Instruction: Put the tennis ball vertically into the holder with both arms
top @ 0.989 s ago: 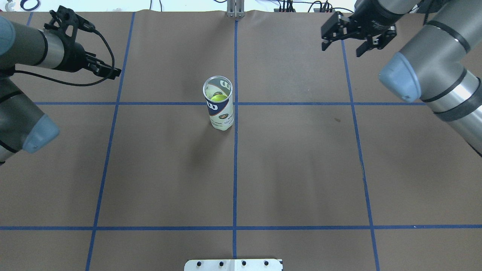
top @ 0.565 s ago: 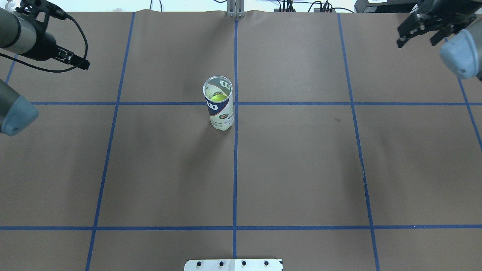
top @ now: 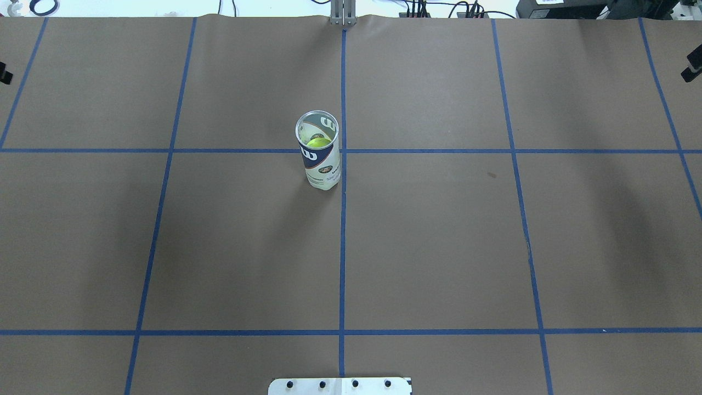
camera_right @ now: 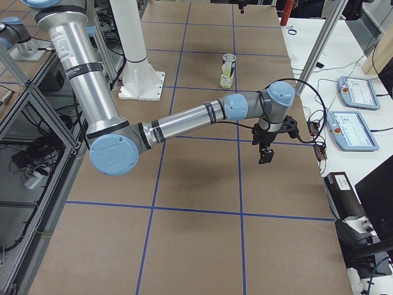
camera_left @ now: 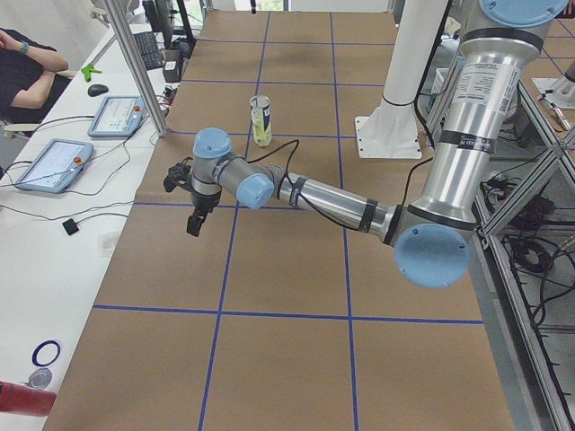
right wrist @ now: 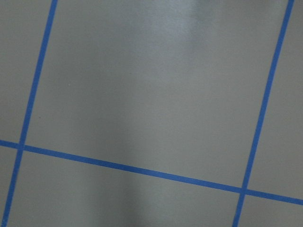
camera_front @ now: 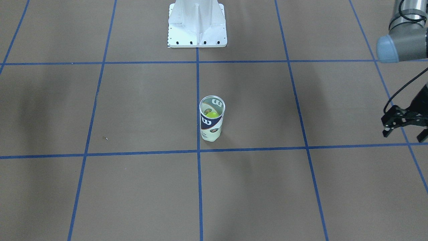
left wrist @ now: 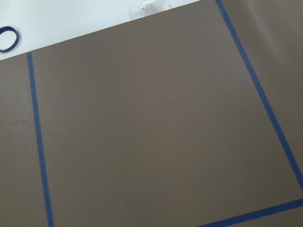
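Yellow-green felt shows through the open mouth of the can (top: 321, 164): the ball (top: 318, 142) lies inside it, well below the silver rim. The can stands upright on the table (top: 439, 247) with its long axis vertical and its mouth up, and nothing touches it.

The left gripper (camera_front: 404, 134) hangs well away from the can, toward the table's left end and above the paper. Its fingers are spread, with nothing between them. The right gripper (camera_right: 265, 150) hangs well away from the can toward the opposite end. We see it properly only from the side, but it is plainly spread.

The can sits between the two, and neither arm is plainly nearer. We judge the insertion done. Any further reach for the ball would have to come down the can's vertical axis, from above the mouth.
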`<move>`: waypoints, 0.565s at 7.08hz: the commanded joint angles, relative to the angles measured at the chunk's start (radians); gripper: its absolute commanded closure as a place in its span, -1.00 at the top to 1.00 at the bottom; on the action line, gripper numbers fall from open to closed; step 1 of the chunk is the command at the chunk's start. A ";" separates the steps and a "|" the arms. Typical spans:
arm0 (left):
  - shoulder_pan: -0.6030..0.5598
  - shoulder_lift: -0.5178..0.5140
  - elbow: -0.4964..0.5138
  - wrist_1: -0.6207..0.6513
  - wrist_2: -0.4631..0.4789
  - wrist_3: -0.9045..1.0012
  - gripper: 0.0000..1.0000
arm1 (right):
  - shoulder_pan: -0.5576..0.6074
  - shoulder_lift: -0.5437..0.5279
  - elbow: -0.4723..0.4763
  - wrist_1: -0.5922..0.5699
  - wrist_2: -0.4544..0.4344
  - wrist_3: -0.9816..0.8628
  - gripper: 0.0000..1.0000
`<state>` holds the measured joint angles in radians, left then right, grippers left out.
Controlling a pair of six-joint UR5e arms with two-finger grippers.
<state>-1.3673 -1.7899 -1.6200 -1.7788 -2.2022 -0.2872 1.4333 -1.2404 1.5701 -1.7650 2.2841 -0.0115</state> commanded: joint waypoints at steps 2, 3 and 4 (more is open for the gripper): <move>-0.133 0.036 0.064 0.137 -0.054 0.043 0.99 | 0.045 -0.187 -0.008 0.176 0.003 0.001 0.98; -0.134 0.082 0.071 0.121 -0.056 0.049 0.99 | 0.052 -0.236 -0.007 0.188 0.041 0.001 0.98; -0.136 0.095 0.097 0.119 -0.056 0.049 0.99 | 0.064 -0.273 -0.005 0.188 0.079 0.001 0.98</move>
<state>-1.4971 -1.7223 -1.5493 -1.6551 -2.2566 -0.2403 1.4840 -1.4600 1.5645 -1.5928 2.3213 -0.0117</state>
